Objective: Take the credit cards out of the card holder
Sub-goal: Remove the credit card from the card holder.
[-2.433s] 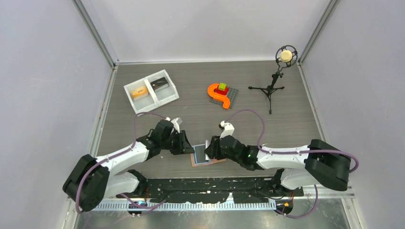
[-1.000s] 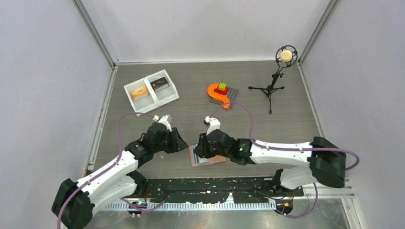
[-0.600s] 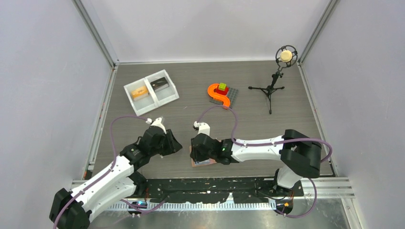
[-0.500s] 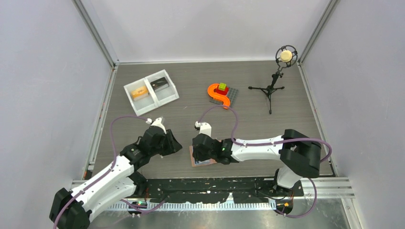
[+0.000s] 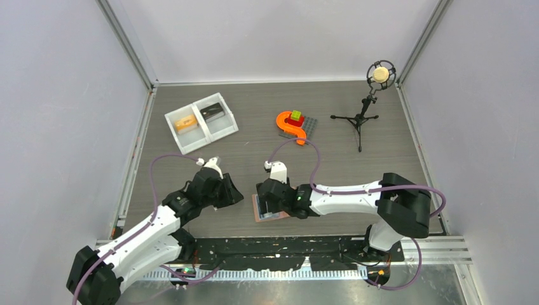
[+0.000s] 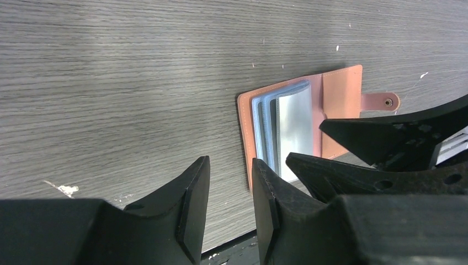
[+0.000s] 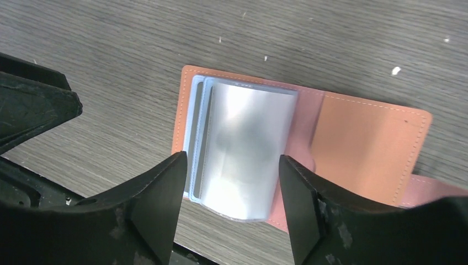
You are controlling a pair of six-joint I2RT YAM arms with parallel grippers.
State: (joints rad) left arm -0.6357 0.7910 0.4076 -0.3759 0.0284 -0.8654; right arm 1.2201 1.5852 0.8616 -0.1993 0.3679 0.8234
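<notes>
The card holder point(image 7: 364, 138) lies spread open on the table near the front edge, salmon-brown with a side tab, its light blue glossy pockets point(image 7: 243, 138) fanned up. It also shows in the left wrist view point(image 6: 301, 127) and the top view point(image 5: 274, 215). No credit card shows clearly; any are hidden in the pockets. My right gripper point(image 7: 232, 160) is open and empty, jaws straddling the pockets just above them; in the top view point(image 5: 268, 201) it covers the holder. My left gripper point(image 6: 230, 165) is slightly open and empty, left of the holder point(image 5: 232, 197), apart from it.
A white two-compartment tray point(image 5: 222, 130) with an orange item and a dark item stands at the back left. An orange toy on a grey plate point(image 5: 293, 126) and a microphone on a tripod point(image 5: 368, 101) stand at the back. The black rail point(image 5: 286, 244) runs just near the holder.
My left gripper has pulled back left, away from the holder. My right gripper has moved left over the holder's pockets, then shifted slightly right.
</notes>
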